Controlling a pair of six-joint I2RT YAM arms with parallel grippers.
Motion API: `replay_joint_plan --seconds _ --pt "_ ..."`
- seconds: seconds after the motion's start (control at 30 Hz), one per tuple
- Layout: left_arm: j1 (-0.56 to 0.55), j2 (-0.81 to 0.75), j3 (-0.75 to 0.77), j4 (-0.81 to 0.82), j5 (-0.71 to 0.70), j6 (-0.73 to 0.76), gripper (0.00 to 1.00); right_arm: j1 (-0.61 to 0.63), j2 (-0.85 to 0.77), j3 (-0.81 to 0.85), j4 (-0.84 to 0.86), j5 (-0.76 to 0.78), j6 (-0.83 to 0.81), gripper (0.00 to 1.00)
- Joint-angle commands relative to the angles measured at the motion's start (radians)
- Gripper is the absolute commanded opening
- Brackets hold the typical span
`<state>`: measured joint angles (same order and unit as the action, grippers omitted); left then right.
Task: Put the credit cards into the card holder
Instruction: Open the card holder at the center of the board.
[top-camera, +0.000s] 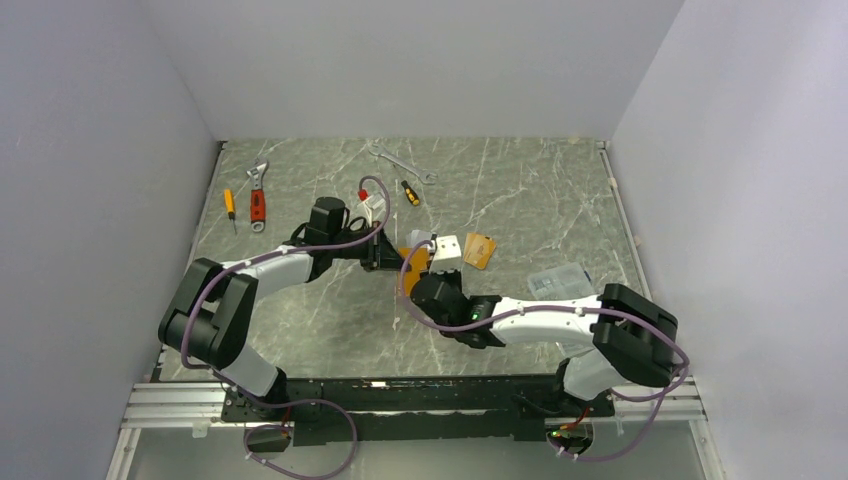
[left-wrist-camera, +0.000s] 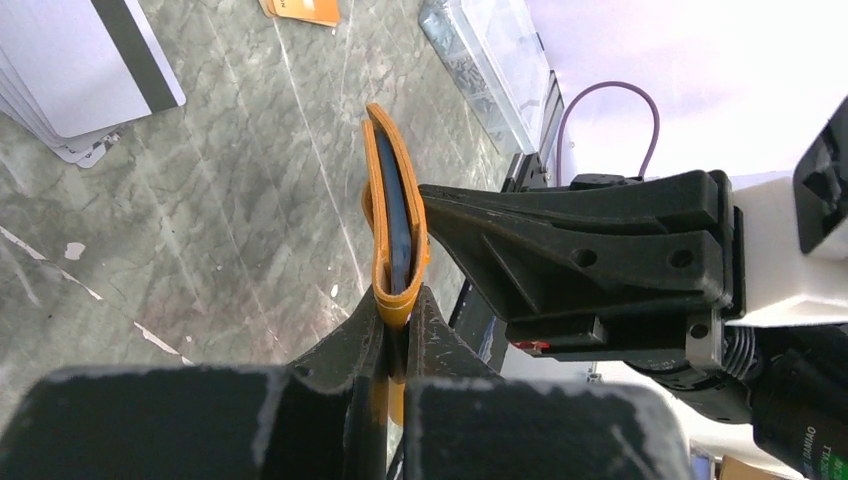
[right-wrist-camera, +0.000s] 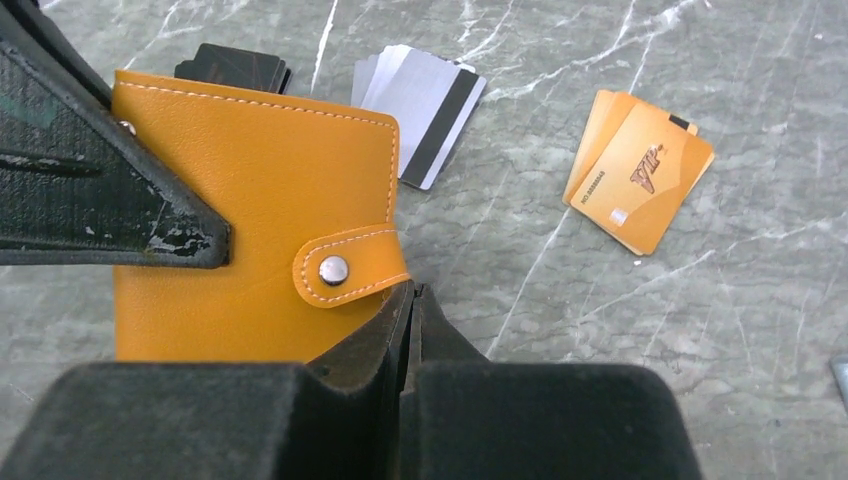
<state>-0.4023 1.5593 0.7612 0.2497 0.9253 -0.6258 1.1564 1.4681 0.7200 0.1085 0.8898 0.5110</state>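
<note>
Over the marbled grey-green worktop (top-camera: 520, 190) between pale walls (top-camera: 420, 60), the left fingers (left-wrist-camera: 335, 365) clamped one edge of the card holder (left-wrist-camera: 385, 200); the right wrist view showed the right fingers (right-wrist-camera: 360, 340) closed together at its snap tab (right-wrist-camera: 335, 268), credit cards (right-wrist-camera: 425, 110) lying just beyond.

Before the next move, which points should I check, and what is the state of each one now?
1. Left gripper clamps the card holder: ok.
2. Snap tab open: not ok, it is fastened.
3. Right gripper grips the tab: cannot tell; jaws shut at its lower edge.
4. Silver cards free on the table: ok.
5. Orange cards free on the table: ok.
</note>
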Motion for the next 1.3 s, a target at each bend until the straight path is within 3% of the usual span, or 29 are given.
replay_joint_plan --seconds 0.0,0.17,0.3,0.5,0.57,0.6,0.63,0.67,0.7,0.93,1.13,1.27 --pt "-0.001 -0.040 -0.005 -0.042 0.100 -0.015 0.00 -0.042 -0.044 -0.017 -0.048 0.079 0.100 0.00" --pt "0.002 -0.042 -0.008 -0.040 0.103 -0.020 0.00 -0.070 -0.091 -0.041 -0.046 0.057 0.132 0.00" --pt "0.005 -0.037 -0.005 -0.038 0.104 -0.024 0.00 -0.085 -0.152 -0.086 0.092 -0.071 -0.026 0.00" --pt "0.018 -0.038 0.000 -0.047 0.104 -0.024 0.00 0.054 -0.221 -0.179 0.302 -0.076 -0.375 0.26" --pt "0.023 -0.037 0.002 -0.046 0.105 -0.026 0.00 0.092 -0.224 -0.207 0.372 -0.091 -0.464 0.44" --pt "0.026 -0.036 0.003 -0.045 0.106 -0.026 0.00 0.107 -0.221 -0.214 0.388 -0.103 -0.493 0.67" --pt "0.028 -0.036 0.002 -0.046 0.106 -0.027 0.00 0.114 -0.216 -0.214 0.395 -0.110 -0.502 0.80" --pt "0.029 -0.036 0.003 -0.047 0.105 -0.025 0.00 0.116 -0.212 -0.211 0.393 -0.120 -0.518 0.89" --pt "0.031 -0.036 0.003 -0.048 0.105 -0.025 0.00 0.118 -0.208 -0.204 0.393 -0.130 -0.537 0.91" --pt "0.036 -0.040 0.001 -0.041 0.111 -0.034 0.00 0.122 -0.158 -0.167 0.438 -0.124 -0.641 0.87" --pt "0.042 -0.049 0.000 -0.026 0.126 -0.052 0.00 0.119 -0.053 -0.122 0.422 -0.100 -0.678 0.59" --pt "0.042 -0.054 -0.006 -0.012 0.134 -0.071 0.00 0.121 -0.015 -0.126 0.471 -0.045 -0.704 0.48"
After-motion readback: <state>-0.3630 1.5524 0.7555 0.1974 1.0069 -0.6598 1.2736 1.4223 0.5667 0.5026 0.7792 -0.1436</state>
